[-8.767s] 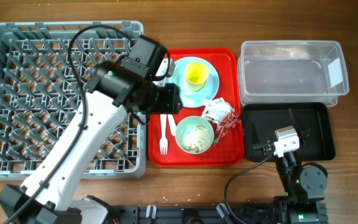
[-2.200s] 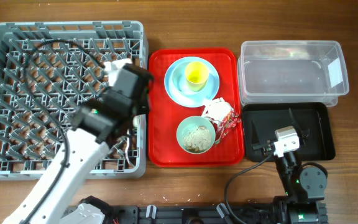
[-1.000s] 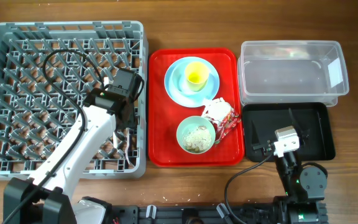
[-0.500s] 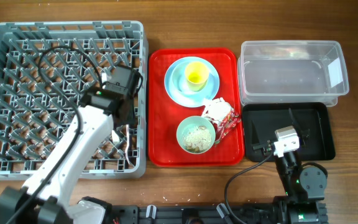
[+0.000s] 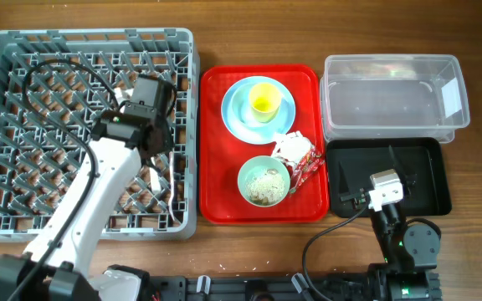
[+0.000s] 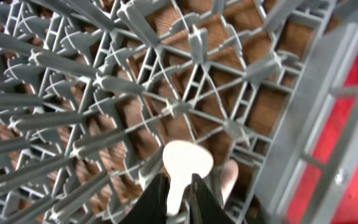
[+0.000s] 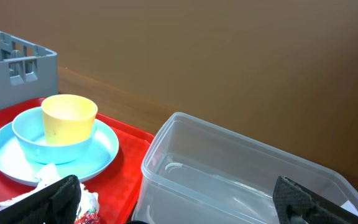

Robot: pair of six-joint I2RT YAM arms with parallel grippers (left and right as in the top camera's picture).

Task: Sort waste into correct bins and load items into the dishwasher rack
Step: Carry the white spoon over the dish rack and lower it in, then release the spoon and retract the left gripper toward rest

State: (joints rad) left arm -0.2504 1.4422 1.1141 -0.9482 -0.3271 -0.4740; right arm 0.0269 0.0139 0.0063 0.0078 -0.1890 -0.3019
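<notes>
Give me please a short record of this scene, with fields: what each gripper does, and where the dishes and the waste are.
left gripper: shut, holding nothing, over the dishwasher rack
right gripper: open, holding nothing, by the black tray
red tray: carries the plate, the bowl and the wrapper
yellow cup: upright on the plate
food scraps: in the bowl
clear tub: behind the black tray, right of the red tray

The rack (image 5: 90, 35) lies left on the tabletop (image 5: 241, 251), the serving tray (image 5: 216, 192) beside it carries cup (image 5: 263, 100) on plate (image 5: 237, 113) behind bowl (image 5: 245, 171) and wrapper (image 5: 295, 155), and rightmost the tub (image 5: 392, 58) lies behind the shallow bin (image 5: 425, 167).
</notes>
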